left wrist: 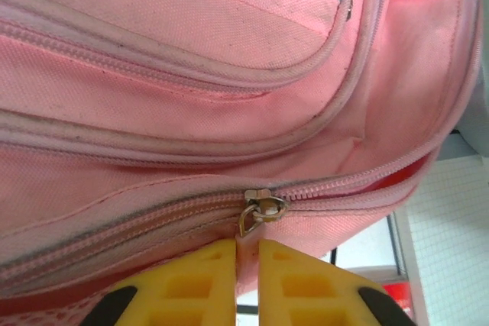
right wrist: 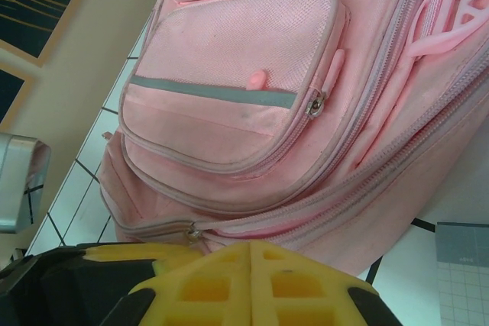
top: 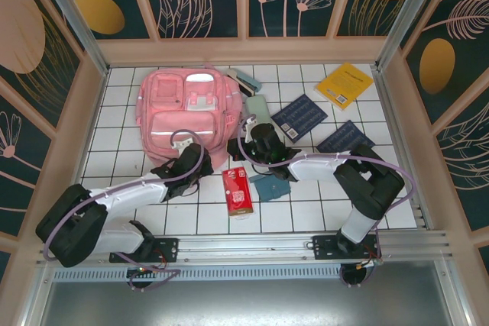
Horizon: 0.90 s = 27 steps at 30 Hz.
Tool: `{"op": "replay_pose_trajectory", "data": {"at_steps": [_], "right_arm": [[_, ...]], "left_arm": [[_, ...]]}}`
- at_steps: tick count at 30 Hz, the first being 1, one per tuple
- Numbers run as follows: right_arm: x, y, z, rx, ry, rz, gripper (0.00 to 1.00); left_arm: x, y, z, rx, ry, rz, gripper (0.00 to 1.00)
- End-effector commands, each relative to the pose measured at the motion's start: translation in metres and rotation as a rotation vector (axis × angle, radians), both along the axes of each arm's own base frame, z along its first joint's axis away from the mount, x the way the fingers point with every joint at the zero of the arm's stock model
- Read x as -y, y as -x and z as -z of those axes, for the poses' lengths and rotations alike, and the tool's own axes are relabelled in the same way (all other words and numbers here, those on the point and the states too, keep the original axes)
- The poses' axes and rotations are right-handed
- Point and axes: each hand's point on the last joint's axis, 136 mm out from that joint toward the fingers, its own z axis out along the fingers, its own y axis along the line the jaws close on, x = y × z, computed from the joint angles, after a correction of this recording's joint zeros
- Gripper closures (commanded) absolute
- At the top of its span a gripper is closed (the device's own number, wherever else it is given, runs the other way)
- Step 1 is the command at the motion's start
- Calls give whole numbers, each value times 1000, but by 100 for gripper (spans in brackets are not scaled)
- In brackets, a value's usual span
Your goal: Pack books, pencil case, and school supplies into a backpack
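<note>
You've got one pink backpack, one yellow book, two navy books, one red packet, one teal square and one mint pencil case.

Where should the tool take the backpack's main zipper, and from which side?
Pinch the metal ring hanging under the metal slider, coming from the side it hangs toward on the backpack: the slider is small and lies flat, while the ring dangles free. The left tool is slightly open near it.
</note>
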Motion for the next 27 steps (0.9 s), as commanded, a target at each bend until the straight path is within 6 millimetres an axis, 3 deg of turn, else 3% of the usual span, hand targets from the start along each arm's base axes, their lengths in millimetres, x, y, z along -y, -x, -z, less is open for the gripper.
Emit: {"op": "replay_pose_trajectory", "data": {"at_steps": [1, 2, 6, 13, 20, 27], "right_arm": [[-2, 0, -8, 27, -11, -4, 92], [-2, 1, -8, 27, -11, -5, 91], [-6, 5, -7, 33, -12, -19, 89], [-18, 13, 4, 29, 14, -57, 95], [-15, 6, 11, 21, 38, -33, 97], [-15, 8, 12, 15, 33, -40, 96]], "left_arm": [[-4, 8, -9, -20, -6, 13, 71], [-6, 8, -13, -14, -6, 7, 64], [-16, 15, -21, 1, -4, -16, 60], [-6, 18, -36, 69, 119, 21, 65], [15, 20, -30, 75, 233, 81, 63], [12, 18, -19, 59, 204, 67, 62]]}}
